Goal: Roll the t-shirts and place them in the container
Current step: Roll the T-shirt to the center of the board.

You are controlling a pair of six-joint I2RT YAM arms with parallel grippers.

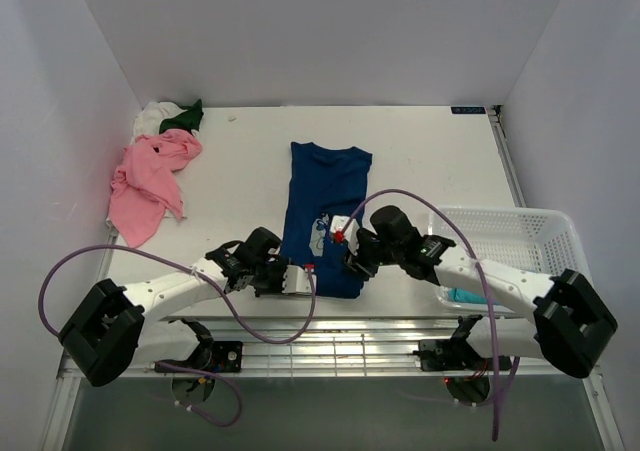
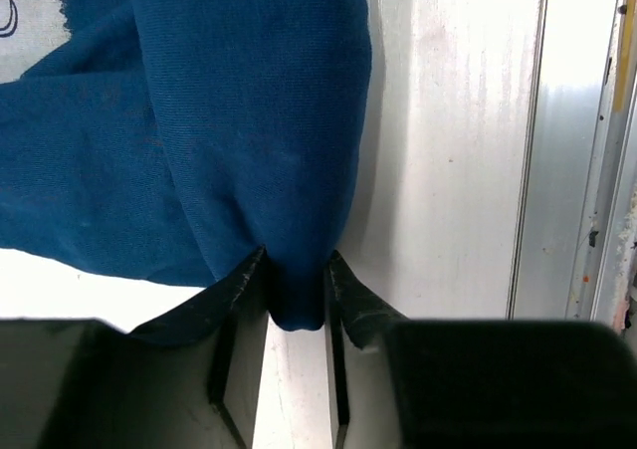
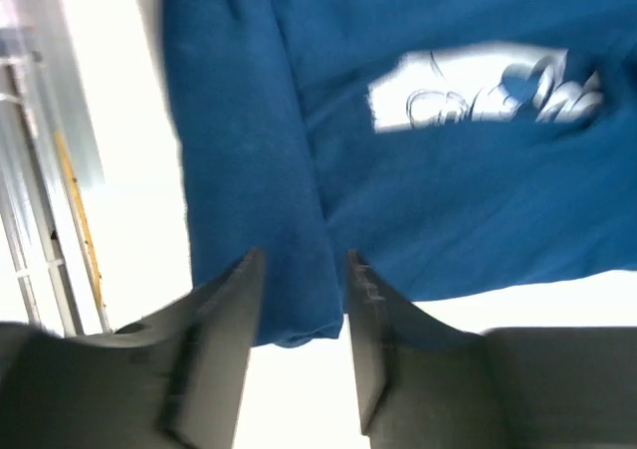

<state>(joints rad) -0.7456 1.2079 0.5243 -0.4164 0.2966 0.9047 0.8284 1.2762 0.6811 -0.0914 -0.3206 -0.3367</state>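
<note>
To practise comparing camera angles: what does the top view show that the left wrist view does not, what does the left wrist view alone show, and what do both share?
Top only: the pink shirt, white shirt and green shirt at the far left, the basket, the left arm and right arm, and the blue shirt in full outline. Left wrist only: a close look at the left tool pinching a fold of the blue shirt's near hem. Both: the blue shirt, some of its pale print, and the table.
</note>
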